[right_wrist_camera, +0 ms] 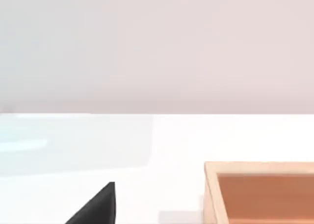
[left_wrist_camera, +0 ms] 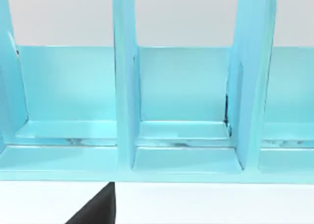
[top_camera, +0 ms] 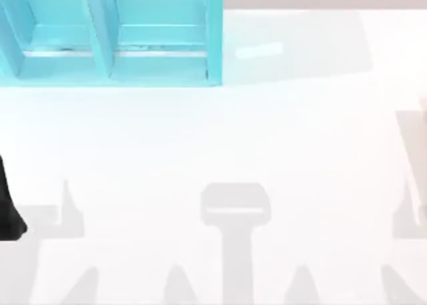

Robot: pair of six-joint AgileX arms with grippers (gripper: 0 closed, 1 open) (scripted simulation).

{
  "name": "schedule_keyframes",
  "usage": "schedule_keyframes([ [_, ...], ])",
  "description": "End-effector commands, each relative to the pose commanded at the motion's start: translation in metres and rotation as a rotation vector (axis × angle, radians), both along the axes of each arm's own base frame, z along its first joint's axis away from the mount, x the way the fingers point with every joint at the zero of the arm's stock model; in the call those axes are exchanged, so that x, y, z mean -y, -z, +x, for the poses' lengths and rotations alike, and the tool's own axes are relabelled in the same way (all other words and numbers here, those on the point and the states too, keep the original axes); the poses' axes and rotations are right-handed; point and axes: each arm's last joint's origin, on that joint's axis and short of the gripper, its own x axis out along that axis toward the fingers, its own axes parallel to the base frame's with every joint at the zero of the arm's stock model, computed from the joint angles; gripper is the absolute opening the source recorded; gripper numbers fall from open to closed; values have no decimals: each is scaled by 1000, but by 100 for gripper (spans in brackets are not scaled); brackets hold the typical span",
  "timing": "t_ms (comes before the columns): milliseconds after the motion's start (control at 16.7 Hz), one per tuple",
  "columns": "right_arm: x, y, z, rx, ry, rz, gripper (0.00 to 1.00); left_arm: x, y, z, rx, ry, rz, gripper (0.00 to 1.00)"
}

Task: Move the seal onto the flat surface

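From above I find no seal anywhere — not in the turquoise shelf (top_camera: 113, 38) at eleven o'clock, not on the white surface (top_camera: 220, 138). My left arm (top_camera: 10, 208) sits at nine o'clock; jaws' state I cannot tell. The risk, I judge, is reaching blind and striking a shelf divider.

A: Counts? Go.
B: 1 shelf (top_camera: 113, 51), turquoise, top view far left.
A: Bays?
B: 2 in top view, w/ 1 divider between. Left wrist view: 1 full bay, 2 cut off at the edges, so 3; 2 dividers.
A: Table?
B: 1 white tabletop (top_camera: 220, 138).
A: Other stuff?
B: 1 wood box (right_wrist_camera: 260, 192), right wrist view. 1 black arm bit (top_camera: 10, 208), top view left edge.
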Motion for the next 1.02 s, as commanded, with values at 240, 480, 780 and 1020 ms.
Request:
schedule_keyframes([
  [240, 1, -3, 0, -30, 16, -9, 100, 0, 0, 0, 0, 0, 0, 100],
  [480, 8, -23, 6, -217, 73, -70, 100, 0, 0, 0, 0, 0, 0, 100],
  [780, 27, -59, 36, -631, 132, -146, 100, 0, 0, 0, 0, 0, 0, 100],
  [1020, 53, -78, 75, -978, 144, -154, 100, 0, 0, 0, 0, 0, 0, 100],
])
